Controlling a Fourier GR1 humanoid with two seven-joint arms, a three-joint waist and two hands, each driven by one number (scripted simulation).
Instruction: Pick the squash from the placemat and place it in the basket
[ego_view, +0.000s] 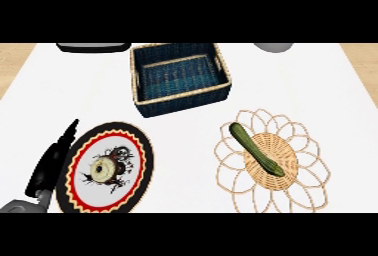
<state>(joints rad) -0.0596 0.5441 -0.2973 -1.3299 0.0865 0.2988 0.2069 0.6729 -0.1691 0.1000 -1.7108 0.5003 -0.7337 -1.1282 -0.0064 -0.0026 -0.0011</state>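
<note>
Along the lower left edge of the frame the left hand (48, 167) rests beside a patterned plate (140, 150), fingers straight and pointing up, holding nothing; the right hand does not show at all. Level with the plate, at lower right, lies the woven placemat (284, 150) with its looped border, and the squash (255, 148) lies across it on a slant, one end over the woven centre, the other reaching toward the upper left loops. It is long, slim and dark green, and I judge it light and stiff, with a smooth skin that may slide or roll between fingers; the best hold looks to be across its middle, fingers and thumb on opposite long sides. Further up, left of centre, stands the dark blue basket (184, 102), open-topped and well apart from the placemat. Everything sits on a plain white counter (184, 150). At the top edge a dark object (92, 47) and a grey object (275, 47) are cut off, too little showing to name
</note>
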